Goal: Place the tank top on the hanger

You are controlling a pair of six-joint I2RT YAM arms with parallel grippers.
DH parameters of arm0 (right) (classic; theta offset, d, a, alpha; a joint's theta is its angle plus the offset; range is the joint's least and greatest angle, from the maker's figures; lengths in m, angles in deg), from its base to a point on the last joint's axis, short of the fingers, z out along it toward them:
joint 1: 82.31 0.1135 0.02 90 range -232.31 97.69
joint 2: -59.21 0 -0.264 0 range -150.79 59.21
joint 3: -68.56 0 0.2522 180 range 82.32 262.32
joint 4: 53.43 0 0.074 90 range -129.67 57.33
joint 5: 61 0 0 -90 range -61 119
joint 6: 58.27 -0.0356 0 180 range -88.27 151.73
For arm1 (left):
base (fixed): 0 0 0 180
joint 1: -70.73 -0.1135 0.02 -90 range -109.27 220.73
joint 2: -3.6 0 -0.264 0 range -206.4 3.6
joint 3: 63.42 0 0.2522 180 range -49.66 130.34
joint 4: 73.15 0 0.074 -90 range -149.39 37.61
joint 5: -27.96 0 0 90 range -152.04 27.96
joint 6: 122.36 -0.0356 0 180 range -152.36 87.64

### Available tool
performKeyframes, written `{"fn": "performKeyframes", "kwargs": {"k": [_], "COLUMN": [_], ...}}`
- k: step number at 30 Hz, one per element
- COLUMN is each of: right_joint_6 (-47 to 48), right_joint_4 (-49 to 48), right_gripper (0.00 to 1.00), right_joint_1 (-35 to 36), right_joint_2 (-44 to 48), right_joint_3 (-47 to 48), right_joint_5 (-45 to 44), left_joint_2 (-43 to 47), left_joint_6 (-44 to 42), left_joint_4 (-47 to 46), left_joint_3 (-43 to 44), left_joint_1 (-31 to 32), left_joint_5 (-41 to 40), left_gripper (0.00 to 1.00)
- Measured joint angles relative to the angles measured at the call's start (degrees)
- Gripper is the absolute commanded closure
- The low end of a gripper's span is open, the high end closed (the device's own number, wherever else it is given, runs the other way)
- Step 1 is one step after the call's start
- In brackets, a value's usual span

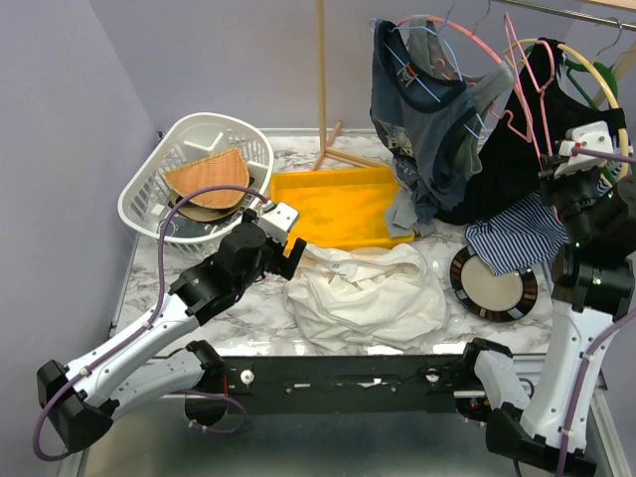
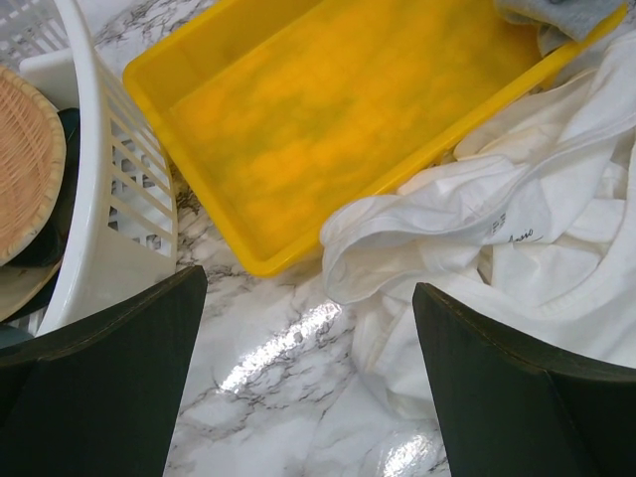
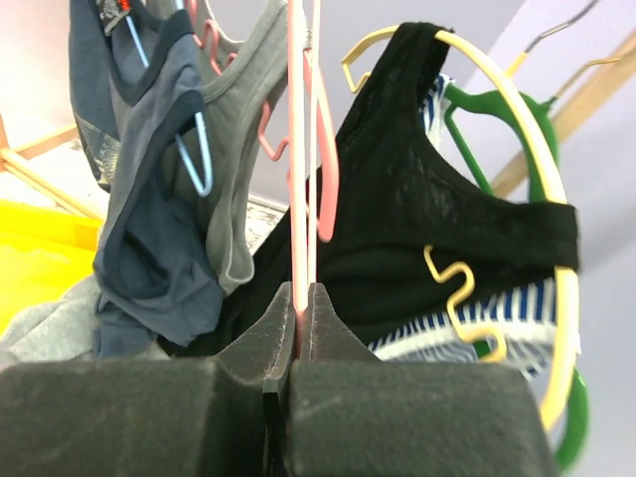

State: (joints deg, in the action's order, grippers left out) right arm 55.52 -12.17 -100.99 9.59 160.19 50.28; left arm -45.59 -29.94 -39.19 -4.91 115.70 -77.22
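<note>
As basket (image 2: 87,119) holds wickerwork (image 1: 207,179), seemingly stacked, tank top (image 1: 363,298) touches tray (image 1: 343,214).

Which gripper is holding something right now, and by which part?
The right gripper is shut on the hanger, pinching a straight stretch of its wire frame. The left gripper is open and holds nothing.

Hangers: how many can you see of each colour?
Pink: 2, the slim pink wire hanger pinched in the right end effector, and a thicker pink plastic hanger
Blue: 1, a light blue hanger
Yellow: 1, a round yellow hanger
Green: 1, a green hanger
Total: 5 that can be told apart
</note>
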Motion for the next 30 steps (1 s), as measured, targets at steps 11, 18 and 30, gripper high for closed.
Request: {"fn": "performKeyframes", "kwargs": {"k": [11, 18, 30], "right_joint_6": [1.14, 6.36, 27.17], "right_joint_4": [9.77, 20.57, 33.83], "right_gripper": [0.99, 0.99, 0.99], "right_joint_1": [-0.09, -0.09, -0.07], "right_joint_2": [11.37, 13.90, 9.46], "right_joint_3": [-1.11, -0.17, -13.22], "right_joint_5": [-1.92, 11.69, 35.60], "left_joint_2": [1.62, 9.20, 18.21], "left_joint_6": [-0.39, -3.50, -9.60], "left_joint_4": [-0.26, -3.56, -12.26], "left_joint_3": [-0.68, -3.85, -10.08], "left_joint_1": [-1.07, -1.16, -1.16], "left_joint_5": [-1.29, 2.60, 23.50], "left_gripper": [0.01, 0.01, 0.01]}}
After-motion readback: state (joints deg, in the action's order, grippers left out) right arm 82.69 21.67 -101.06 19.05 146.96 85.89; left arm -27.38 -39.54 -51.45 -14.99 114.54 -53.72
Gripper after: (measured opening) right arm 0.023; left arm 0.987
